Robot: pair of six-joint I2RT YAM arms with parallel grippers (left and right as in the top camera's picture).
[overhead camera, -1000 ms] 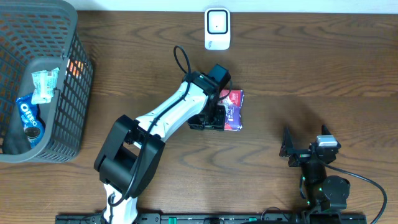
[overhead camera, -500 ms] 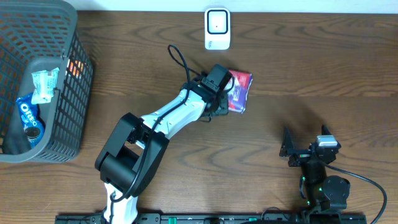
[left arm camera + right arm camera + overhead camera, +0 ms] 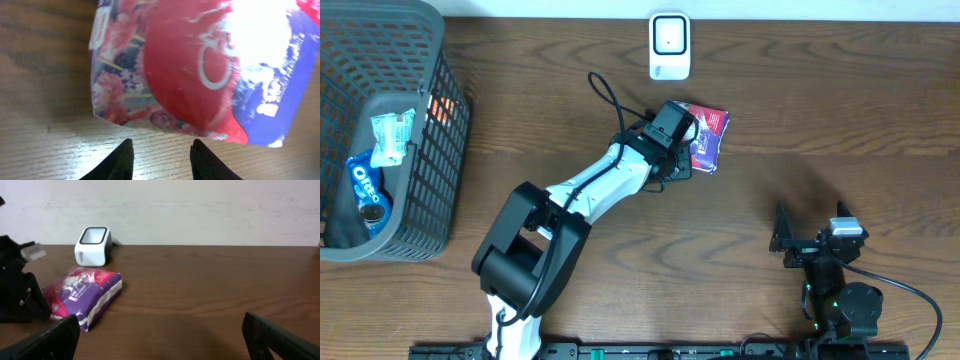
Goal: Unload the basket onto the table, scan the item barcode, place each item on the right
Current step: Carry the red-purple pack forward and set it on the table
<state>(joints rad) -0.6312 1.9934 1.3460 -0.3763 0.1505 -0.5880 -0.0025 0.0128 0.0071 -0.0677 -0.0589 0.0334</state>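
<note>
Snack packet (image 3: 708, 135) is lying flat just near of the scanner (image 3: 669, 45).
The left gripper (image 3: 162, 161) is hovering at its near-left edge, jaws narrow and empty, probably for nudging it scanner-ward; the right gripper (image 3: 165, 345) is idling wide open, near right.

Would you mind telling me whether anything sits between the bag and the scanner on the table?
Nothing visible does. Only bare table lies between the bag and the scanner; the left arm lies beside the bag, off that line.
</note>
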